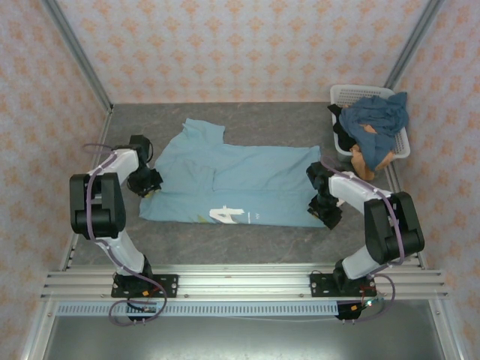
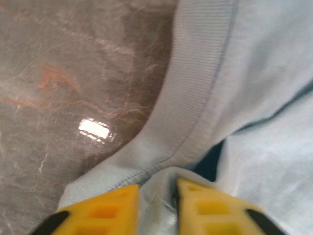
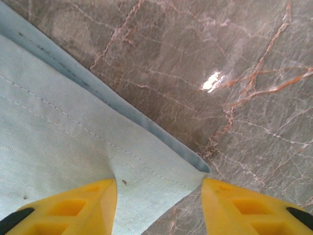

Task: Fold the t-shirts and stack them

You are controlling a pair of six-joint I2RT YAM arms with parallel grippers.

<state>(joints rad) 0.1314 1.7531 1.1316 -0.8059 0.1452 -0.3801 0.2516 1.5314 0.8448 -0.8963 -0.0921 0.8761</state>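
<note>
The light sky-blue t-shirt (image 1: 247,180) lies spread on the table, a white printed letter (image 1: 225,216) near its front edge. My left gripper (image 1: 144,182) sits at the shirt's left edge. In the left wrist view its yellow fingers (image 2: 112,208) straddle a fold of the shirt (image 2: 264,98) beside the ribbed collar (image 2: 190,98). My right gripper (image 1: 328,212) is at the front right corner, open (image 3: 159,188), its fingers straddling the hem corner (image 3: 73,127). The slate-blue shirt (image 1: 379,116) and the orange-tan shirt (image 1: 369,157) are heaped in the basket.
The white lattice basket (image 1: 341,94) stands at the back right corner, the orange-tan shirt hanging over its front rim. The grey marbled table (image 1: 255,120) is walled in by patterned panels. A metal rail (image 1: 240,281) carries both arm bases at the near edge.
</note>
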